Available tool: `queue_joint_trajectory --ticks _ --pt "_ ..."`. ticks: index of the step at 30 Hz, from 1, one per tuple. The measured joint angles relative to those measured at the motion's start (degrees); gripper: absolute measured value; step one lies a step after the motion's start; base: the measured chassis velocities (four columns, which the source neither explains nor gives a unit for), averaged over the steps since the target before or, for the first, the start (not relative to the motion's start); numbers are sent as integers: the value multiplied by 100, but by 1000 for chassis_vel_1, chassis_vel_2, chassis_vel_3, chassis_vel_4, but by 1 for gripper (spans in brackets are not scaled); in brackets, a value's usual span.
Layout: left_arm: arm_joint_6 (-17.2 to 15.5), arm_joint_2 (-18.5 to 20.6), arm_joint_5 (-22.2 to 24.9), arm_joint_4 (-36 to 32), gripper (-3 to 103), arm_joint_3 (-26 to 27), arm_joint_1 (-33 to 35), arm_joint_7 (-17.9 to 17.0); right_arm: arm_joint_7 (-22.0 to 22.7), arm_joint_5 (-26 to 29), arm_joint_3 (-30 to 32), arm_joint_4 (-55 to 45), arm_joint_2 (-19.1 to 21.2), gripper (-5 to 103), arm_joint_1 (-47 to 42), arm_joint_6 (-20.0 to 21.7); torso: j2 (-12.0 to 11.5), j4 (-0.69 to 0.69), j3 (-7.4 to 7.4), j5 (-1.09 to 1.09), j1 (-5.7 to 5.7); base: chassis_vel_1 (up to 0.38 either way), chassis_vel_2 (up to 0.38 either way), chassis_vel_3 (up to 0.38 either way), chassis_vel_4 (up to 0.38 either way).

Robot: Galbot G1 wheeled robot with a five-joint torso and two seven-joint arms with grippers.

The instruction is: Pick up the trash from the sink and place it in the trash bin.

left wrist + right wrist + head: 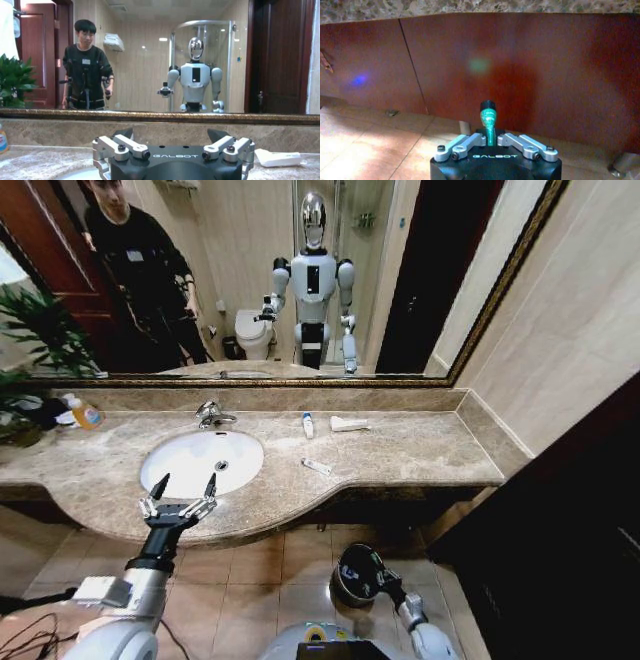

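- From the head camera we see our left gripper (182, 490) spread wide and empty over the front rim of the white oval sink (180, 448); a small white tube (317, 467), another tube (308, 425) and a flat white wrapper (349, 424) lie on the mottled beige marble countertop (420, 450) to its right.
- Low down, our right gripper (372, 580) is at the round black trash bin (352, 574).
- At the left wrist, the wrapper (278, 158) lies off to the right of our parted fingers (218, 135).
- At the right wrist, our fingers (470, 141) pinch a dark green mini tube (488, 119) upright before the reddish wood cabinet (545, 75).
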State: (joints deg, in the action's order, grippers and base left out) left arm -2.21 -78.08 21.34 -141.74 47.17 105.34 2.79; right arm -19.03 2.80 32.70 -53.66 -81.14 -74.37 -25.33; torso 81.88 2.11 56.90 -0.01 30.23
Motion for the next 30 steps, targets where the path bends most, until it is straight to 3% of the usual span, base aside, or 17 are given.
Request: queue_joint_trajectory --ticks 16,20,22,26,30 --pt "0 0 0 0 100 0 0 0 -40 -31 -39 -119 112 5 27 -10 0 0 0 1 0 0 0 0 0" --pt "0 0 0 0 100 0 0 0 -44 -137 -39 -108 120 27 -14 -83 0 0 0 0 0 0 0 0 0" --pt "0 0 0 0 100 0 0 0 -42 -138 -39 -100 121 27 -16 -98 0 0 0 1 0 0 0 0 0" --pt "0 0 0 0 100 0 0 0 -33 -135 -39 -132 142 48 -21 -109 0 0 0 1 0 0 0 0 0" --pt "0 0 0 0 100 0 0 0 -29 -135 -43 -178 163 59 -17 -94 0 0 0 0 0 0 0 0 0"
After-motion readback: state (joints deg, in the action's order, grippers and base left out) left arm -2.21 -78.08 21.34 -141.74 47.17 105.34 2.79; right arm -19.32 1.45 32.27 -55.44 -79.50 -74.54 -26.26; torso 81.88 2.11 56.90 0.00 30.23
